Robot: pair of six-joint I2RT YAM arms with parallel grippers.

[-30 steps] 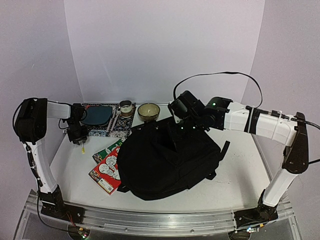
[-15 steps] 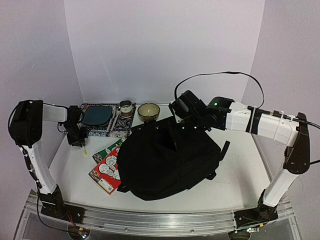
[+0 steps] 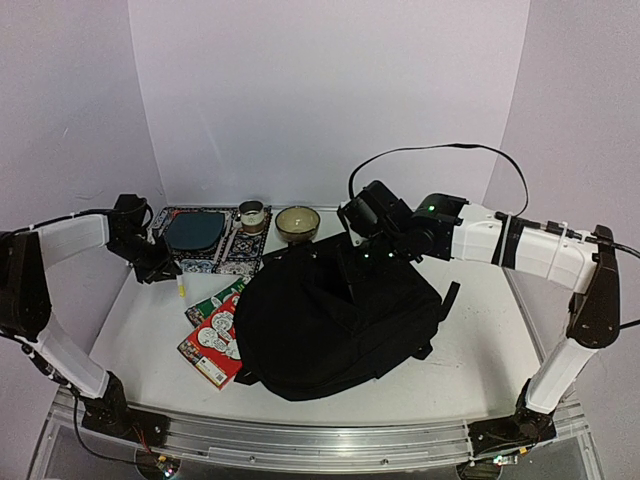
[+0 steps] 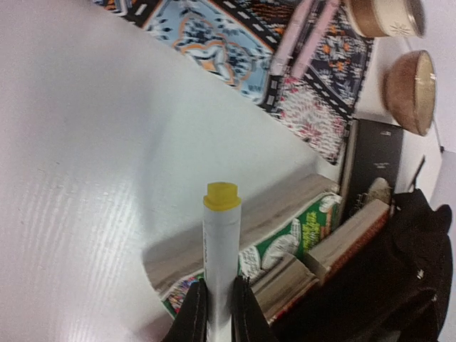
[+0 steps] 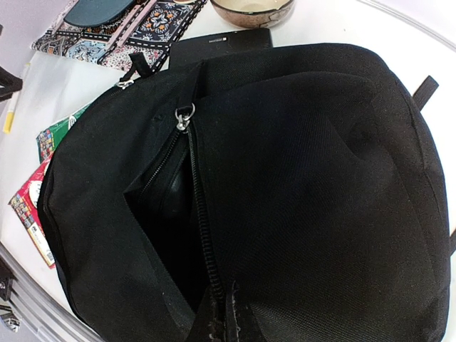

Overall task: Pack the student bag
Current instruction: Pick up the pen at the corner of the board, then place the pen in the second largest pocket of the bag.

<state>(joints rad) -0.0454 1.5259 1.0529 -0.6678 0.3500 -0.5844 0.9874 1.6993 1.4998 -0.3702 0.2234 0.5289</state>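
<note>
Soft blk fabric student bag [image 3: 340, 325], rounded.

Robot lab test cell. Plain pale backdrop walls [image 3: 320, 100] wrap white bench [image 3: 480, 350] on three sides. Left arm [image 3: 70, 235] and right arm [image 3: 530, 250] bolted to aluminium rail [image 3: 320, 435] at near edge. Loose cable [image 3: 440, 150] loops over right arm. Everyday props staged: black backpack [image 3: 340, 315], picture books [image 3: 212, 335], bowl [image 3: 297, 223].
</note>
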